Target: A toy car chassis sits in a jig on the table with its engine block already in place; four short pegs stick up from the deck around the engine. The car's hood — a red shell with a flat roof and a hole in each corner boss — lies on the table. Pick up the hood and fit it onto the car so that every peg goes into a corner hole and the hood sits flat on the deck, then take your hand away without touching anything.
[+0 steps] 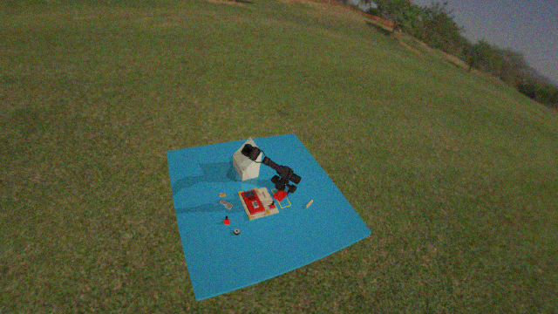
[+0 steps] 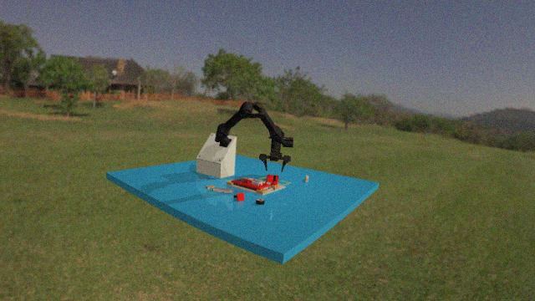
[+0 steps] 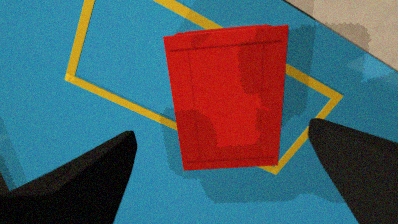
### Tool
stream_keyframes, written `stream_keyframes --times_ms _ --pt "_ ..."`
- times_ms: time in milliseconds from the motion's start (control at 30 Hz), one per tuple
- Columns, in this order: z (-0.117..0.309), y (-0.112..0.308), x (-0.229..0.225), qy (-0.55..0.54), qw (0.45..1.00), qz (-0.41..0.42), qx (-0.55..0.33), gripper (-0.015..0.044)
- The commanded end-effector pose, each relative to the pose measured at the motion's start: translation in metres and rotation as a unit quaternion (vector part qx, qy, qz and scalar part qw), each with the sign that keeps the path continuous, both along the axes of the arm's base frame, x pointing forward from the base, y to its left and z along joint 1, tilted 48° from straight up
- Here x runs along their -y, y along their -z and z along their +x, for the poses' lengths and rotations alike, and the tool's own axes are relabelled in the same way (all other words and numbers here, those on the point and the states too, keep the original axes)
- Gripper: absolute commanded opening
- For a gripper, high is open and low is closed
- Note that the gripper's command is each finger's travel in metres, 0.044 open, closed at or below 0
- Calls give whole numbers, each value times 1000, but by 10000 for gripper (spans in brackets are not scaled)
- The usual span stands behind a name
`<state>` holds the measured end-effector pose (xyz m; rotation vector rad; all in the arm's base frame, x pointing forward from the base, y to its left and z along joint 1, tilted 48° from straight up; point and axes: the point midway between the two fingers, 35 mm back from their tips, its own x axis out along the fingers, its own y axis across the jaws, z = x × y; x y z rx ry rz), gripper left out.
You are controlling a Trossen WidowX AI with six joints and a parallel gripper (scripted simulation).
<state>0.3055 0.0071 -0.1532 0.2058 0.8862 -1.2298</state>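
The red hood lies roof up on the table, partly across a yellow outline and beside the jig. My gripper is wide open and empty, pointing down above the hood. In the wrist view one finger stands to each side of the hood, with gaps between. The red chassis sits in the pale jig, with a grey block on its deck. The pegs are too small to make out. The hood's corner holes are not visible.
A white slanted housing stands behind the jig. Around the jig lie a tan block, a wheel, a small red part, a grey piece and an orange piece.
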Motion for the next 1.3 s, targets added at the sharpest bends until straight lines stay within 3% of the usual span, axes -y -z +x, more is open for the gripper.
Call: stream_keyframes --times_ms 0,1267 --pt "-4 5 6 0 1000 -4 -7 440" --pt "-5 21 26 0 1000 -5 -7 440"
